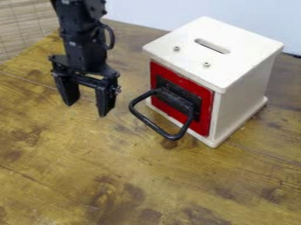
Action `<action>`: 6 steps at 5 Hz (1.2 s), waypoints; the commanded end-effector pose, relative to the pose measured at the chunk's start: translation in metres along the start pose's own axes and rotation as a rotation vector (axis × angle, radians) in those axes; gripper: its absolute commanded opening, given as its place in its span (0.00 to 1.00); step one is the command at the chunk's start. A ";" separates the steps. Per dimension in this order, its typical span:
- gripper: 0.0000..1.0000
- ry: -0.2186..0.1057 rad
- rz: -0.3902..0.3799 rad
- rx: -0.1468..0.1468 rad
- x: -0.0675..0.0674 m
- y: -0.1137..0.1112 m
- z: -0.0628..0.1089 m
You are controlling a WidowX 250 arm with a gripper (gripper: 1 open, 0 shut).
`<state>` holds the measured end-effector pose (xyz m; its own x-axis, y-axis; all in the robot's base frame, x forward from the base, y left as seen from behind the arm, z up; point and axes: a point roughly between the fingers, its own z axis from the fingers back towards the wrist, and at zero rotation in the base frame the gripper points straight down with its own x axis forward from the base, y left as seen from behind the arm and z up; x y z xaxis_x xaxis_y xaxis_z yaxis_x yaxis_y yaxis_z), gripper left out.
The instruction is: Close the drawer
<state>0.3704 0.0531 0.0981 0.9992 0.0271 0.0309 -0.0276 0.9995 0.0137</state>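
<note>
Robot's end effector (pixel 86 101) hangs over the surface (pixel 112 180), toward its far left corner, in the upper left of the view. It's black, pointing down, w/ its two fingers spread apart & nothing btwn them, i.e. released. The fingertips are apart from the drawer's handle, off to its left in the view. The black arm (pixel 80 19) comes in from the top edge of the view, w/ a dark cable (pixel 111 35) looping at its side.

Red-fronted drawer (pixel 202 99) is in the cream-white box casing (pixel 231 51), on the far right part of the surface. Its front sits flush or nearly so w/ the casing's opening; can't tell exactly. Front faces left & toward the near edge. Black plate (pixel 179 95) on the drawer's face, w/ a big black loop handle (pixel 154 126) sticking out from it, over the surface.

Casing stands upright; its top has an elongated slot (pixel 213 46) & two small metal screws. Surface is brown wood w/ visible grain. Beyond its far left corner: a beige slatted mat (pixel 26 33). Pale bkgd behind the casing.
</note>
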 end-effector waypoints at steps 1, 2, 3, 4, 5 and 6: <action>1.00 -0.075 0.020 0.003 0.006 0.010 0.031; 1.00 -0.075 0.011 -0.006 0.005 0.011 0.040; 1.00 -0.076 0.002 -0.010 0.003 0.011 0.049; 1.00 -0.080 -0.008 -0.013 -0.001 0.012 0.061; 1.00 -0.081 -0.017 -0.017 -0.003 0.014 0.070; 1.00 -0.085 -0.036 -0.024 -0.007 0.015 0.079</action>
<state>0.3603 0.0590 0.1348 0.9997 -0.0215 -0.0064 0.0213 0.9993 -0.0306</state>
